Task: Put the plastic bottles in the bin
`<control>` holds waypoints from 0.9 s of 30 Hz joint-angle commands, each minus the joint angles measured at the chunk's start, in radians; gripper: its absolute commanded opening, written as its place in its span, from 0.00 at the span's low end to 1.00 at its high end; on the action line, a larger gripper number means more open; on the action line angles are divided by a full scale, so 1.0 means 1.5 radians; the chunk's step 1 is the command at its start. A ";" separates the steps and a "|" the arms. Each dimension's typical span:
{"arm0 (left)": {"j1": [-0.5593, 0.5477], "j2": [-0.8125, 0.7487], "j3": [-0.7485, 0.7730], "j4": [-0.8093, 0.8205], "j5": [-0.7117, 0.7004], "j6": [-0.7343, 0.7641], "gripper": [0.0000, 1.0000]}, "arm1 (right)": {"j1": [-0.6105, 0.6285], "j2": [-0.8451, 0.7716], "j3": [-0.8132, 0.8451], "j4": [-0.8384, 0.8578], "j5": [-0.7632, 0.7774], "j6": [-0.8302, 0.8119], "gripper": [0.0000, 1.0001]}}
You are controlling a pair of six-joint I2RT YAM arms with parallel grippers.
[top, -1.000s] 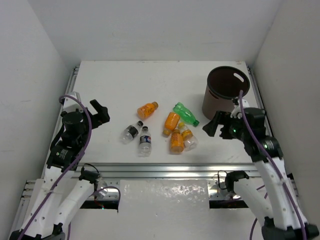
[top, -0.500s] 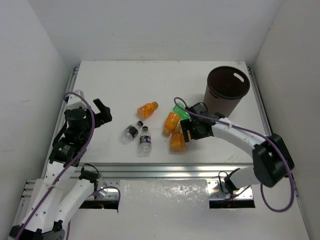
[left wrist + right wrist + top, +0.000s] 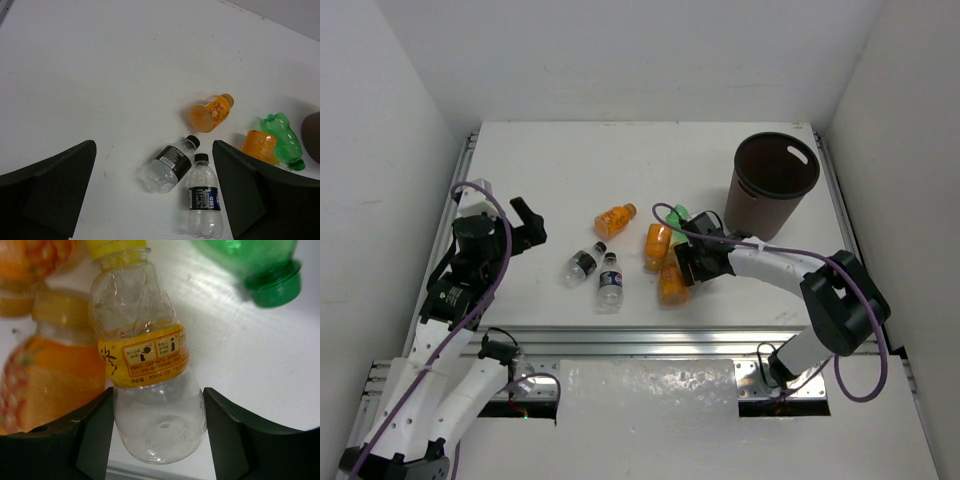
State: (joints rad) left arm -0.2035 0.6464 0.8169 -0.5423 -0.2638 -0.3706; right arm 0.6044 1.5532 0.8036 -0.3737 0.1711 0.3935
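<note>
Both spread: left gripper (image 3: 527,228) hovers, right gripper (image 3: 156,405) has reached clear bottle (image 3: 145,355) (yellow-capped).

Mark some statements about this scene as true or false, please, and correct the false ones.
1. The bin stands upright. True.
2. The green bottle lies on the table, outside the bin. True.
3. The right gripper has its fingers on either side of the green bottle. False: they flank the clear bottle with the yellow label.
4. The left gripper holds a bottle. False: it is open, with nothing between its fingers.
</note>
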 commanded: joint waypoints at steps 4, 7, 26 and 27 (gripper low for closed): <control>-0.005 0.001 -0.002 0.029 0.007 0.009 1.00 | 0.041 -0.138 0.046 -0.120 0.051 0.038 0.42; -0.005 0.000 -0.002 0.029 0.004 0.009 1.00 | 0.040 -0.214 0.083 -0.170 0.055 0.034 0.41; -0.004 0.044 -0.001 0.029 0.016 0.012 1.00 | -0.263 0.011 0.640 -0.341 0.195 -0.067 0.55; -0.004 0.048 0.000 0.031 0.021 0.014 1.00 | -0.272 0.016 0.642 -0.342 0.194 -0.064 0.61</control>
State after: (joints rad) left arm -0.2035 0.7010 0.8169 -0.5419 -0.2558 -0.3668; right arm 0.2413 1.5372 1.7271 -0.8234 0.4355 0.3107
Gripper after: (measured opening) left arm 0.995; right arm 0.642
